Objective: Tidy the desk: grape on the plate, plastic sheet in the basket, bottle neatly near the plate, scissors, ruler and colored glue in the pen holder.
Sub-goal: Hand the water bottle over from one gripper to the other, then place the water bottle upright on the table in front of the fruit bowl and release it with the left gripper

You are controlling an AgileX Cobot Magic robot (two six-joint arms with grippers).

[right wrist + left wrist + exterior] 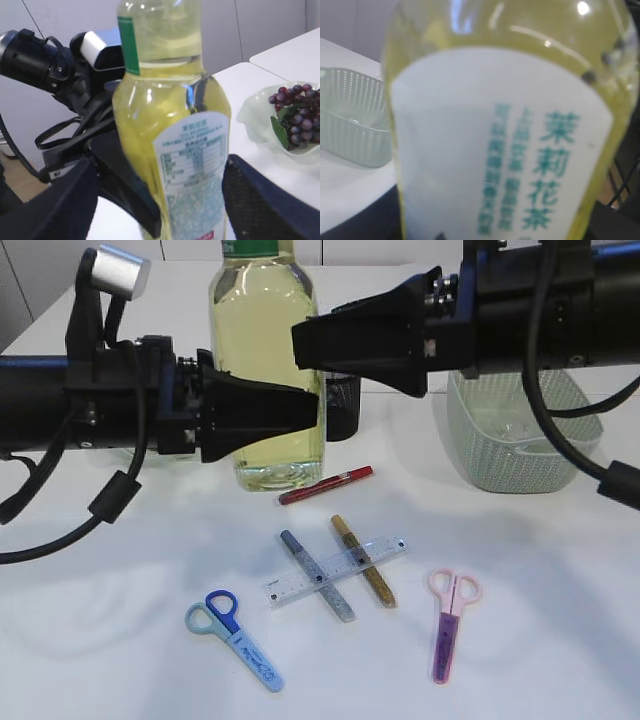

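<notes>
White and smooth, the bench (520,640) fills the picture, with grey wall panels behind it. A tall bottle (265,370) of yellow-green tea is held upright in the air above the bench. Both robot hands are at the bottle. The left hand (290,410) comes in from the left and has its fingers on both sides of the lower part of the bottle, so it looks like it is gripping it. The right hand (335,340) comes in from the right, higher up, with its fingers spread wide around the bottle; I cannot tell if they touch it.

A pale green basket (520,435) sits at the back right. In the right wrist view, a bunch of dark grapes (298,107) lies on a pale green plate (255,117) beside the bottle.

Below the bottle lies a red glue pen (326,485). Nearer the front, a clear ruler (335,572) lies across a silver glitter glue pen (317,575) and a gold glitter glue pen (363,561). Blue scissors (232,638) lie at the front left, and pink scissors (450,623) lie at the front right, well apart.
</notes>
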